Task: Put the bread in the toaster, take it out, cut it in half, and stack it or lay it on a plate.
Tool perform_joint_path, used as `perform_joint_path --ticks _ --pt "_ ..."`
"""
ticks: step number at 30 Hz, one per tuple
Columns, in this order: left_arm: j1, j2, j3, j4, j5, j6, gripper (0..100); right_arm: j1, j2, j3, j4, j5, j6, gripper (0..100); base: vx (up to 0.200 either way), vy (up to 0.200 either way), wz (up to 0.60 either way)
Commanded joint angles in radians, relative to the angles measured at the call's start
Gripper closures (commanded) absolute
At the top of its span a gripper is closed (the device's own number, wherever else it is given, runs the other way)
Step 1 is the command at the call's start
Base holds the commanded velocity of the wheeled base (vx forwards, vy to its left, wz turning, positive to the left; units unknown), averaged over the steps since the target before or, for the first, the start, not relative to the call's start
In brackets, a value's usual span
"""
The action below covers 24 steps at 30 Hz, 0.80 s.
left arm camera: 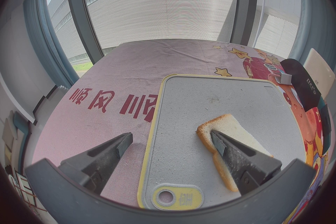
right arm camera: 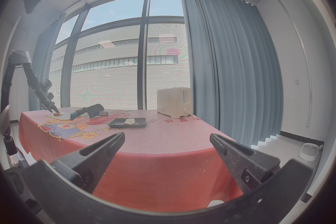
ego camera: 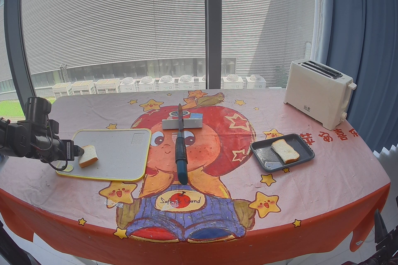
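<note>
Left gripper (left arm camera: 170, 136): jaws open, one finger over, perhaps touching, the bread half (left arm camera: 225, 125) on the cutting board (left arm camera: 224, 102). Second half (ego camera: 285, 150) lies on the plate (ego camera: 265, 158). Right gripper (right arm camera: 166, 136): jaws open, empty.

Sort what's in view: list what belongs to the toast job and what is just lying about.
Job: toaster, cutting board, bread on the board, knife, knife rest, tray, bread on the tray.
Lying about: tablecloth, curtain.
</note>
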Motion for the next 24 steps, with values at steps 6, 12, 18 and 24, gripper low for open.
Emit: perform_joint_path --ticks 6,12,18,24 --pt "0.001 -0.01 0.003 0.004 0.004 0.0 100 0.0 -0.016 0.016 0.0 0.0 0.0 0 0.0 0.0 0.0" --pt "-0.004 -0.053 0.017 0.005 0.01 0.002 100 0.0 -0.016 0.016 0.0 0.0 0.0 0 0.0 0.0 0.0" --pt "-0.004 -0.052 0.019 0.004 0.034 0.003 100 0.0 -0.016 0.016 0.0 0.0 0.0 0 0.0 0.0 0.0" --pt "-0.004 -0.05 0.019 0.004 0.044 0.003 100 0.0 -0.016 0.016 0.0 0.0 0.0 0 0.0 0.0 0.0"
